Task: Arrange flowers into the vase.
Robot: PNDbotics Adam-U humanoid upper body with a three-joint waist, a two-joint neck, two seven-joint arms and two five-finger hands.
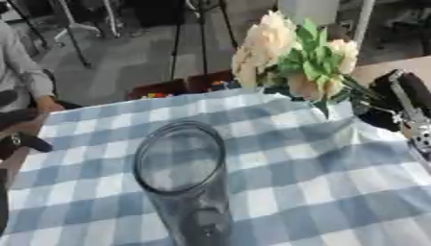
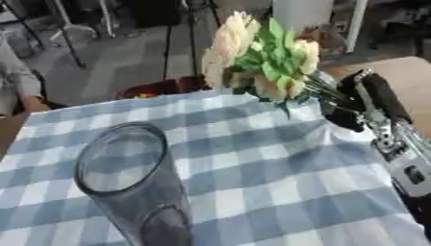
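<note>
Across the blue-and-white checked tablecloth, nothing is in the vase yet; it stands upright and empty near my front edge. I have the carry step in hand: my right hand comes in from the right with the bunch of cream flowers held up over the far edge, well apart from the vase (the fingers look wrapped about the stems, though leaves hide part of them). Next, I judge, I must bring the stems over the glass mouth and lower them in.
</note>
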